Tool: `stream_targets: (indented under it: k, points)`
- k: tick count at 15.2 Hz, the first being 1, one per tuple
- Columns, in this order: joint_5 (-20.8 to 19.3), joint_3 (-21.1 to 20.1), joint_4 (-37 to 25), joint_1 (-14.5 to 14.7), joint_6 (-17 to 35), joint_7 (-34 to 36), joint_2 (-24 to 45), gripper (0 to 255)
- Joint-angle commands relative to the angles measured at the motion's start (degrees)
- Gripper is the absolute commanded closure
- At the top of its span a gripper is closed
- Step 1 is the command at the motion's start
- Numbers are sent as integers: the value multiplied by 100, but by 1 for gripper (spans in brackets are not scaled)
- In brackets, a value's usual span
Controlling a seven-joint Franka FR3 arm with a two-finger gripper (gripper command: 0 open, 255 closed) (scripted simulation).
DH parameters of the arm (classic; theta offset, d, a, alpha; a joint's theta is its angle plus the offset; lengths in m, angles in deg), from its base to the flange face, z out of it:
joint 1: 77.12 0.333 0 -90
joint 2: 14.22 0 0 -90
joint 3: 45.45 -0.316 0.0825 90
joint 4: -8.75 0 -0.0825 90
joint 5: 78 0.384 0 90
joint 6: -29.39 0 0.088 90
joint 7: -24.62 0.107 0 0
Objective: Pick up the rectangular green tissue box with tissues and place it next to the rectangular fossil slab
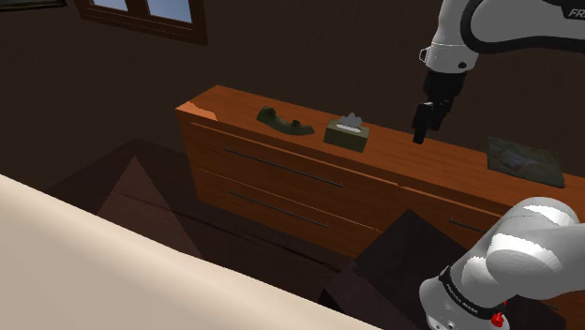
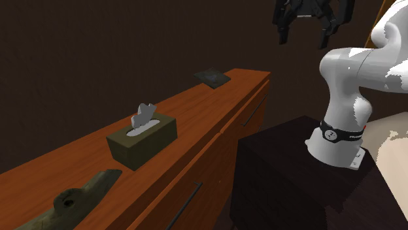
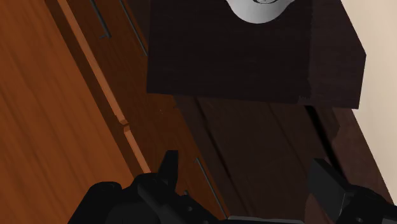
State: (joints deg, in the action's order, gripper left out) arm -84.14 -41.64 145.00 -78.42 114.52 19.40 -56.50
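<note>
On the dresser [image 1: 234, 99], one tissue box [image 1: 347, 136], one slab [image 1: 523, 156] (hand [image 2: 303, 40] spread)

gripper [image 2: 304, 34] held high, pointing down, jaws spread

Tissue box [image 1: 346, 134] and slab [image 1: 523, 156] on dresser [image 1: 412, 157]

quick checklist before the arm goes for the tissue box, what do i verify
1. Gripper open and empty: ok, its fingers stand apart with nothing between them.
2. Tissue box upright on the dresser top: ok.
3. Gripper above the box: not ok, the wrist view looks down on the drawer fronts and the stand.
4. Room beside the fossil slab: ok, bare wood lies between it and the box.
5. Dark curved object apart from the box: ok.
6. Fingers open wide enough for the box: cannot tell.
</note>
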Motion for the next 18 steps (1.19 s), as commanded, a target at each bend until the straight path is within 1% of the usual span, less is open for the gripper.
stream_targets:
  k: [1, 9, 13, 18]
  points:
    - [0, 0, 0, 0, 0, 0, 0, 0]
    - [-781, 146, -343, -86, 1179, -360, 1501, 0]
    - [-1151, 198, -684, -145, 1674, -468, 2307, 0]
    - [-1600, 249, -1267, -219, 2172, -555, 3335, 0]
